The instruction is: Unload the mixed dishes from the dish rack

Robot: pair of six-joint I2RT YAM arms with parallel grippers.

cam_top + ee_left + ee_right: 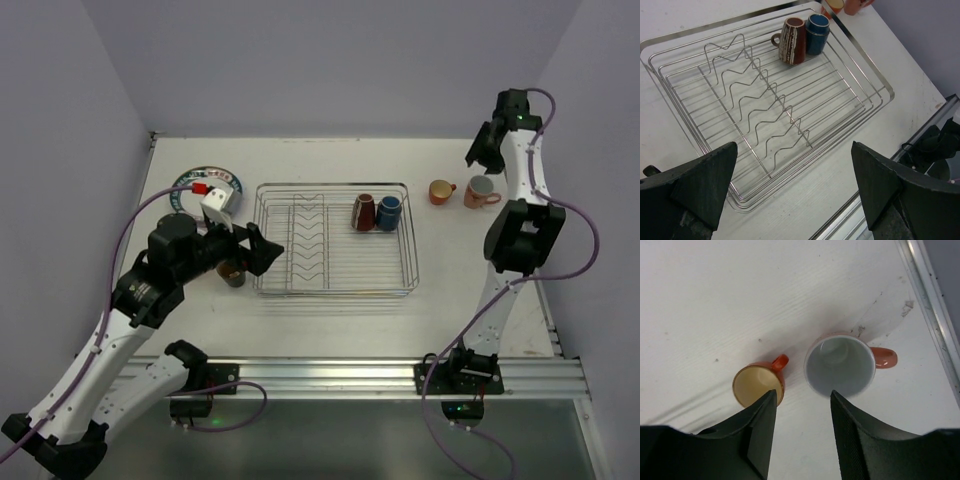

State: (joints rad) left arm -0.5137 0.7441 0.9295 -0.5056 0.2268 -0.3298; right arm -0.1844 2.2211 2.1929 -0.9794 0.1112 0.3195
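A dark-rimmed plate (pixel 186 181) lies far left, with a dark brown mug (pixel 232 274) just beside the dish rack (pixel 330 185). The left gripper (pixel 794 150) hangs spread wide and empty over the rack's left edge. Inside the rack (far right corner) a maroon mug (pixel 364 212) and a blue mug (pixel 389 212) touch. Further right, an orange mug (pixel 440 191) and a pink mug (pixel 479 191) stand on the table. The right gripper (pixel 802 394) hovers above them, jaws parted, gripping nothing.

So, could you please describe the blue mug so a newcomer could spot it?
Start at the wire rack mid-table. Two mugs sit together near its far right corner. The blue mug is the right-hand one, beside the striped maroon mug.
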